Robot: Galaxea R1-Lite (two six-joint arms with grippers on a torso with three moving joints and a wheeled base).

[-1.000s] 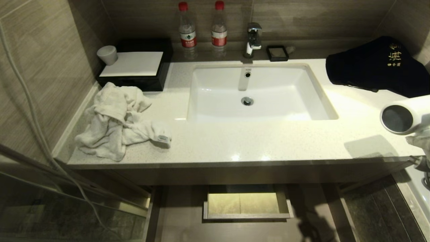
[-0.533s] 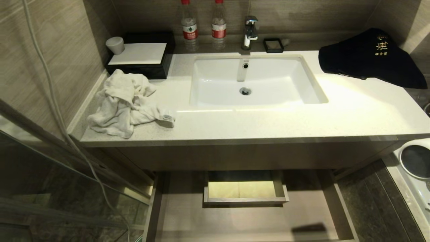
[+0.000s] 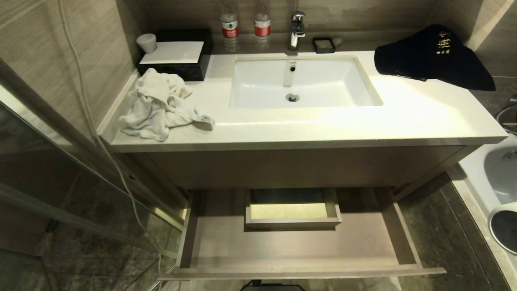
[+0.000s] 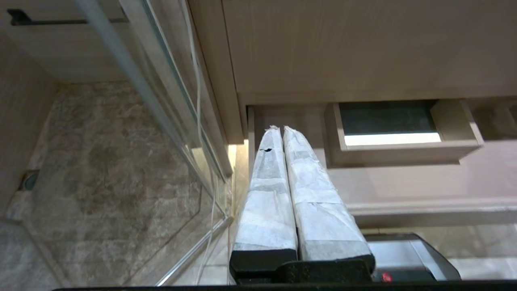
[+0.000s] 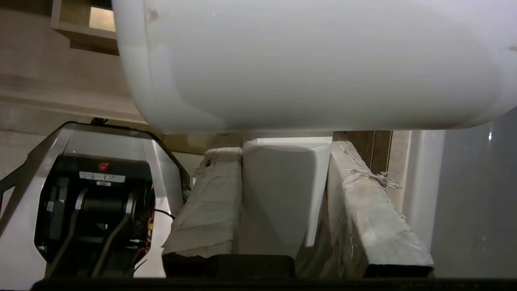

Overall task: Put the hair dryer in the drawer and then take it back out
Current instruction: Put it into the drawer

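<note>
The white hair dryer [image 3: 503, 227] shows at the head view's right edge, grey round end towards me, in front of the counter and to the right of the drawer. My right gripper [image 5: 282, 145] is shut on its straight handle [image 5: 282, 194], with the barrel [image 5: 315, 60] lying across above the fingers. The light wood-grain drawer [image 3: 291, 247] stands pulled out under the vanity, its boxed cutout [image 3: 293, 223] at centre and nothing lying on its floor. My left gripper [image 4: 282, 128] hangs shut and empty near the drawer's [image 4: 404, 182] left end.
On the counter [image 3: 323, 125] are a sink [image 3: 303, 83], a crumpled white towel [image 3: 159, 105], a black bag [image 3: 432, 56], two bottles [image 3: 229, 22] and a black tray [image 3: 177, 56]. A glass door [image 3: 60, 190] with a hanging cable stands left. A white fixture [image 3: 494, 169] lies right.
The head camera has moved back from the counter, so the whole drawer now shows. The hair dryer in my right gripper has moved back from above the counter's right end to in front of it.
</note>
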